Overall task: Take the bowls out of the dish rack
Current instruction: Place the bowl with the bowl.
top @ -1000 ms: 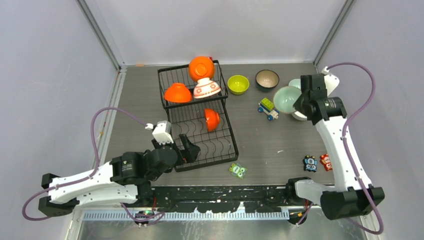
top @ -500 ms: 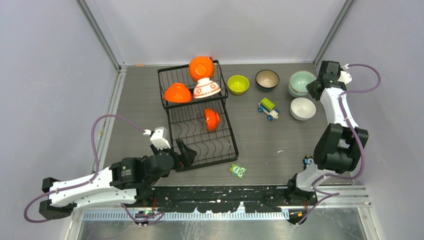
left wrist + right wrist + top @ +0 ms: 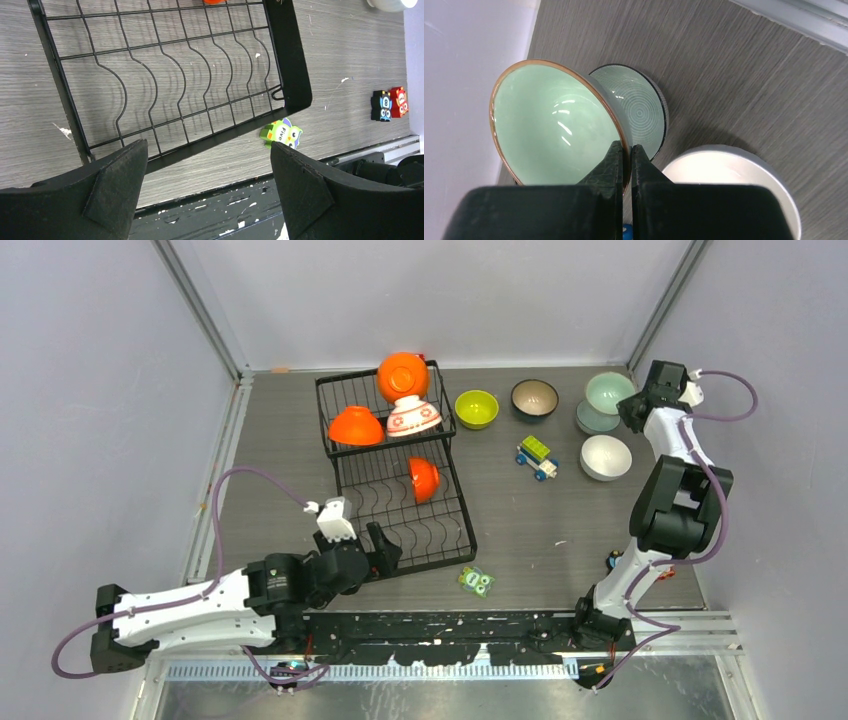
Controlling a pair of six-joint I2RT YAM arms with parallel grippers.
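Black wire dish rack [image 3: 400,510] sits left of centre on the grey wood-grain tabletop [image 3: 540,530], two grid sections, far one raised.

Far section holds the far glossy orange bowl [image 3: 403,375] on edge at the back rim, the left glossy orange bowl [image 3: 356,426] upside down, and the white bowl with red floral pattern [image 3: 414,417] upside down beside it. The near glossy orange bowl [image 3: 424,478] stands on edge in the near section.

Out of the rack, upright on the tabletop to the right: lime green bowl [image 3: 476,408], dark brown bowl [image 3: 534,398], teal ringed bowl [image 3: 590,420], plain white bowl [image 3: 606,457].

Right fingers [image 3: 609,170] are at the far right corner, pinching the rim of the pale mint bowl [image 3: 554,125]. The bowl is tilted and overlaps the teal ringed bowl; can't tell if they touch.

Left fingers [image 3: 115,175] are spread wide with nothing between them, low over the near edge of the rack's near section.

A green owl block [image 3: 281,133] lies just outside the rack's near right corner. A toy brick car [image 3: 537,457] sits between the lime green bowl and the plain white bowl.
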